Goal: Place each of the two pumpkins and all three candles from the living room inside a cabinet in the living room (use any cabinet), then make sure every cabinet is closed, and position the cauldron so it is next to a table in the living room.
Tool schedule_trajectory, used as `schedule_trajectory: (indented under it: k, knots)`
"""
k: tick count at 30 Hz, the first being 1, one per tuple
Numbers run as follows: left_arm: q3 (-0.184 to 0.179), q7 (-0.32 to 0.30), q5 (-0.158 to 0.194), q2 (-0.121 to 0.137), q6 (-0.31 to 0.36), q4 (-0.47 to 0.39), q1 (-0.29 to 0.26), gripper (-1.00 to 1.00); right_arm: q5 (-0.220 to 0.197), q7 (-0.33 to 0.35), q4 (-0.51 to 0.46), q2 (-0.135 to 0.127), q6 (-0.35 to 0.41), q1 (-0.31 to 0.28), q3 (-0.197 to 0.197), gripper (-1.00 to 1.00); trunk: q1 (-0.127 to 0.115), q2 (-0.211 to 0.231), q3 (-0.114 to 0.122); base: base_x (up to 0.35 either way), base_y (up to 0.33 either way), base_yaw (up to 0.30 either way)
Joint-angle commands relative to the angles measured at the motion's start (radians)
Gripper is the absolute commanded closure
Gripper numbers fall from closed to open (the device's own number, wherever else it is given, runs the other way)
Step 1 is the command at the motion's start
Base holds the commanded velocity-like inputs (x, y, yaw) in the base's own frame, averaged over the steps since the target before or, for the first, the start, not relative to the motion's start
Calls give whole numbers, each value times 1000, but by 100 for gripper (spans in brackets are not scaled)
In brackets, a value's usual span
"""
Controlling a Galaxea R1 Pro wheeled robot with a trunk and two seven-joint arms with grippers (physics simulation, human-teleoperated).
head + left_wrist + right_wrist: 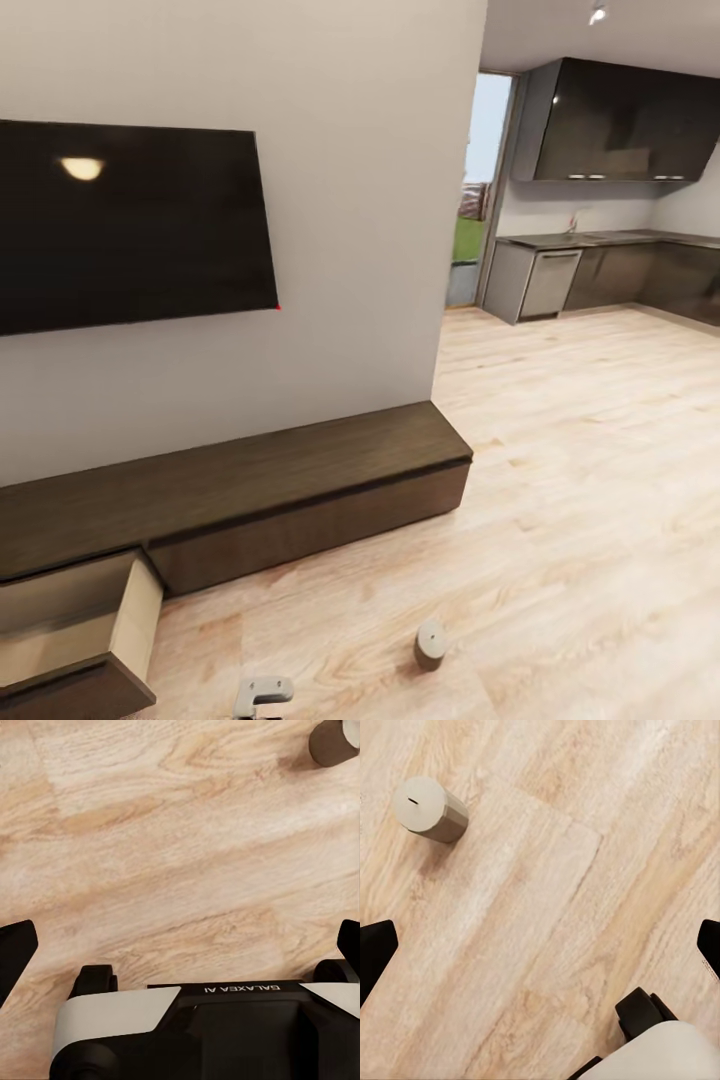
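1. The floor (560, 520) is pale wood planking with strong grain, running from the living room back into a kitchen (610, 250) with dark glossy units and a grey counter.
2. A plain light wall (360, 200) carries a black TV (130, 225) with a lamp's reflection on its screen.
3. The cabinet (300, 480) runs low along the foot of that wall, dark brown; its drawer (75, 630) at the near left stands pulled out, beige inside, and nothing can be seen in the part that shows.
4. A candle (430, 643), a squat grey-beige cylinder, stands upright on the floor in front of the cabinet, well apart from it; the right wrist view shows its flat top with a short dark wick (429, 808).
5. The left gripper (180, 945) hangs over bare floor, fingers spread wide and holding nothing.
6. The right gripper (540, 945) is likewise spread wide and empty, with the candle on the floor beyond it.
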Motion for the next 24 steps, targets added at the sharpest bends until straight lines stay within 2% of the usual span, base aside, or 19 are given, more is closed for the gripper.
schedule_trajectory:
  k: [1,9,16,18,20,22,24]
  knots:
    - [0,0,0,0,0,0,0,-100,0,0,0,0,0,0,6,-100,0,0,0,0,-254,263]
    - [0,0,0,0,0,0,0,-100,0,-1,0,1,1,0,26,-100,0,0,0,13,-250,285]
    - [0,0,0,0,0,0,0,-100,0,-1,0,2,1,0,28,-100,0,0,0,156,-46,292]
    - [0,0,0,0,0,0,0,-100,0,0,-4,11,2,0,29,-100,0,0,0,188,-4,285]
    - [0,0,1,0,2,-1,0,-100,5,0,-23,35,3,0,42,-100,0,0,-2,74,-2,220]
    - [1,-1,2,1,9,-13,0,-100,26,-4,-54,57,7,0,84,-100,0,0,-2,34,-1,107]
    - [1,-2,2,1,20,-35,0,-100,48,-23,-78,66,12,0,125,-100,0,0,-3,18,0,55]
